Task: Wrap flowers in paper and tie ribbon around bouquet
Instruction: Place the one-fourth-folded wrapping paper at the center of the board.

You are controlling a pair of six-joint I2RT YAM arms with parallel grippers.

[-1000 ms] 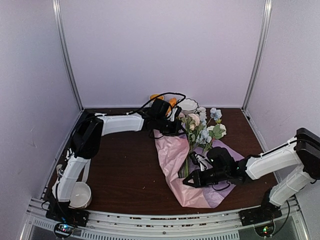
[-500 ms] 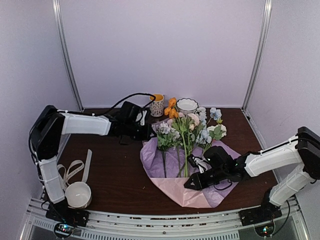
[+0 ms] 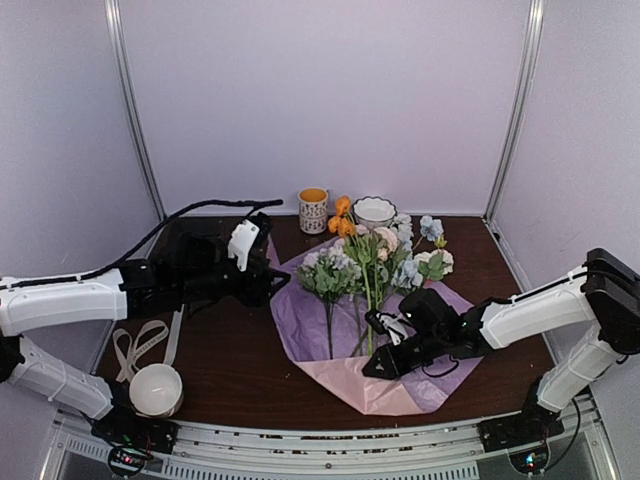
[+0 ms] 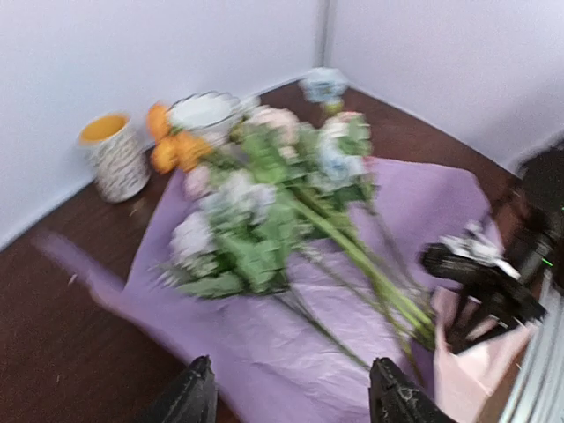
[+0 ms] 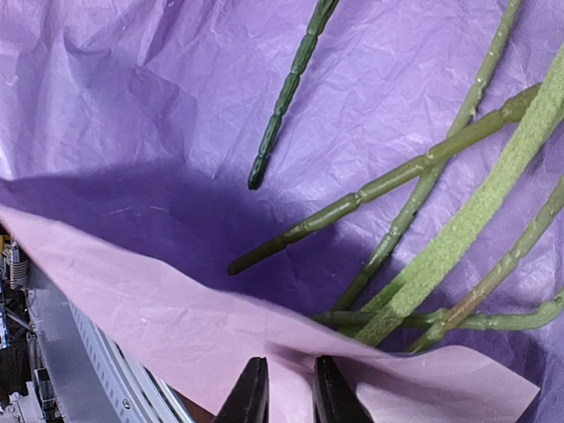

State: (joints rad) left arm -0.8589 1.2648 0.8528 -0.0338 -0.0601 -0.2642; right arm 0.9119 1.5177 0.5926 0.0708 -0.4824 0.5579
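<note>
The flowers (image 3: 370, 265) lie on the open sheet of paper (image 3: 310, 335) in the middle of the dark surface (image 3: 230, 365). Their blooms point toward the back wall and their thin green stems (image 5: 423, 264) run toward the near edge. The paper shows its lilac face upward. Its near edge is folded over, so a pink band (image 5: 176, 308) crosses below the stem ends.

The left pincer (image 3: 268, 285) is just beside the paper's left corner. In the left wrist view its fingers (image 4: 198, 397) stand wide apart with nothing between them, and the blurred bunch lies ahead of them.

The right pincer (image 3: 375, 365) sits low at the pink fold, near the stem ends. In the right wrist view its fingers (image 5: 251, 397) are only a narrow gap apart above the pink band. I cannot tell whether they nip the paper.

The cream ribbon (image 3: 140, 345) lies in loose loops at the left of the surface, well apart from the paper. A plain white bowl (image 3: 157, 390) sits just in front of it. At the back stand a patterned cup (image 3: 313, 210) with an orange inside and a scalloped white bowl (image 3: 374, 211), close to the blooms.
</note>
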